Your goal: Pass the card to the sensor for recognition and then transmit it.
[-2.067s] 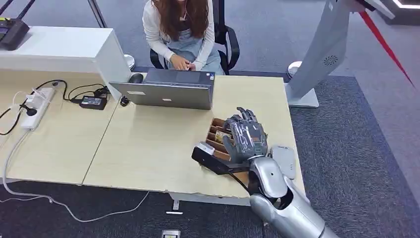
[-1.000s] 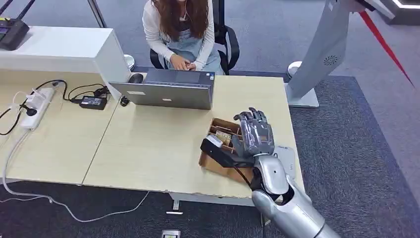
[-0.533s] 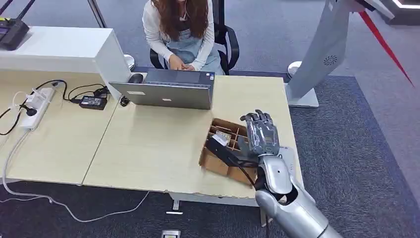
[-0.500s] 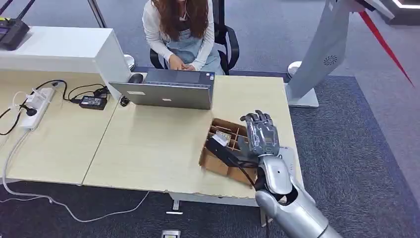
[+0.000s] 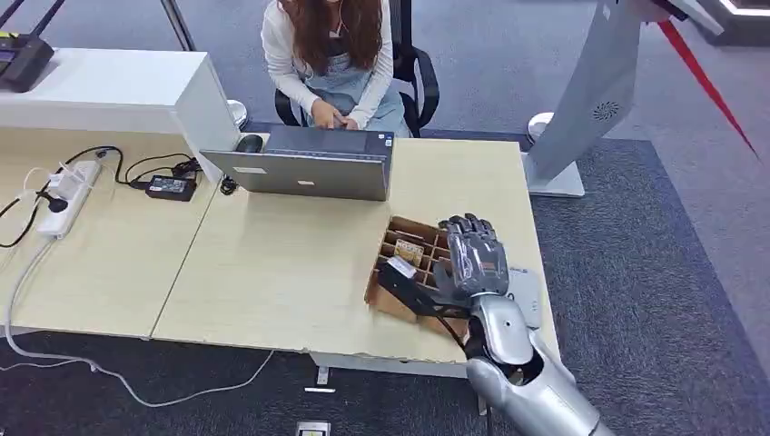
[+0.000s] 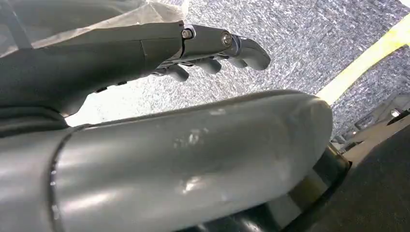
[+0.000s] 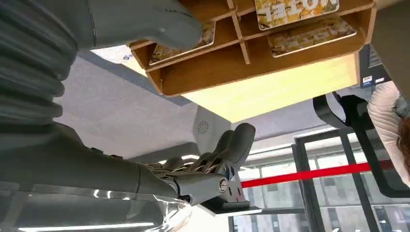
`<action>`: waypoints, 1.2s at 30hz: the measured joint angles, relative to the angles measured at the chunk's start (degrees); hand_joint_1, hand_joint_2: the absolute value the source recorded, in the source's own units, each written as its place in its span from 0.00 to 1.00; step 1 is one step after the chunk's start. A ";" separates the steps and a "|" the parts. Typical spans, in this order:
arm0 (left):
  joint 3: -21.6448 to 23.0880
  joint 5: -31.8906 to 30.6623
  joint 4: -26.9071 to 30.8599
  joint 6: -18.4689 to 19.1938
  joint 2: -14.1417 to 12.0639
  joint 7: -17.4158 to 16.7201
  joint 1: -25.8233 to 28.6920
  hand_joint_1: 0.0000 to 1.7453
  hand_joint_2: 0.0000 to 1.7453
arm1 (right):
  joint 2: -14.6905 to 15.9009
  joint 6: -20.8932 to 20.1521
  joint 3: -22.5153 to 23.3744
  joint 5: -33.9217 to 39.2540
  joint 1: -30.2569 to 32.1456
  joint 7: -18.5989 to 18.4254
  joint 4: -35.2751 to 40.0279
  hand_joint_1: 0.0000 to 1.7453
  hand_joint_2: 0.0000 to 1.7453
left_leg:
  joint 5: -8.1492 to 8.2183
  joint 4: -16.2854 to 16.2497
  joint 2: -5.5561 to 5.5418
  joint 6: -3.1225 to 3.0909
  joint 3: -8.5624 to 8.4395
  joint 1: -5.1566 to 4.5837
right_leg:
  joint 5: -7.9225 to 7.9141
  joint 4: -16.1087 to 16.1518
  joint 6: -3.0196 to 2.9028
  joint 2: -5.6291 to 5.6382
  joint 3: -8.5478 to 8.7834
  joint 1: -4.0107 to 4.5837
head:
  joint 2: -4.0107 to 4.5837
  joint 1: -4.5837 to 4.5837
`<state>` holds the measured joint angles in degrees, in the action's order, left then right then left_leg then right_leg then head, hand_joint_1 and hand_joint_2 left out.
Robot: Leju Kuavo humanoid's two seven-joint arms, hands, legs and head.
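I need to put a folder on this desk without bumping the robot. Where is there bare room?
Bare tabletop lies between the laptop and the near desk edge, left of the wooden card box. It is crowded around that box, where the right hand hovers, and by the power strip.

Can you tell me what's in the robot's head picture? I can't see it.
The robot's right hand hovers over a brown box of cards on a wooden desk. Across the desk, a person sits behind a grey laptop.

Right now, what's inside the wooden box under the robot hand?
The wooden box has dividers, and printed cards lie flat in several of its slots. The right robot hand hovers over it with nothing visibly held, and covers some slots, so their contents can't be seen.
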<state>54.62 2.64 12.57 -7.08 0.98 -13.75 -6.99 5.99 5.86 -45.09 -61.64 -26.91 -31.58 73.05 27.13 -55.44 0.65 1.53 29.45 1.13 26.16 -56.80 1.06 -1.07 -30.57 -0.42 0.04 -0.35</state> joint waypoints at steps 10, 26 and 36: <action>0.00 0.00 0.00 -0.13 0.00 -0.09 0.00 0.00 0.00 | -0.02 0.00 -0.02 0.02 0.50 0.06 0.13 0.30 1.00 | 0.00 0.00 0.00 0.00 0.00 0.00 | 0.00 0.00 0.00 0.00 0.00 0.00 | 0.00 0.00; -0.02 -0.24 0.00 -0.20 0.00 -0.09 0.00 0.00 0.00 | -0.02 0.61 0.13 1.73 0.50 -1.05 -1.12 0.31 1.00 | 0.00 0.00 0.00 0.00 0.00 0.00 | 0.00 0.00 0.00 0.00 0.01 0.00 | 0.00 0.00; -0.02 -0.33 0.00 -0.13 0.00 -0.09 -0.01 0.00 0.00 | -0.02 1.36 0.22 2.40 0.11 -1.55 -4.48 0.30 1.00 | 0.00 0.00 0.00 0.00 0.01 0.00 | 0.00 0.00 0.00 0.00 0.01 0.00 | 0.00 0.00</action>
<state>54.60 2.32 12.57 -7.21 0.98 -13.84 -6.99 5.97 7.21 -44.87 -59.23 -26.80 -33.14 68.56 27.13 -55.44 0.65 1.53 29.45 1.13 26.16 -56.80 1.06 -1.07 -30.56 -0.42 0.04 -0.35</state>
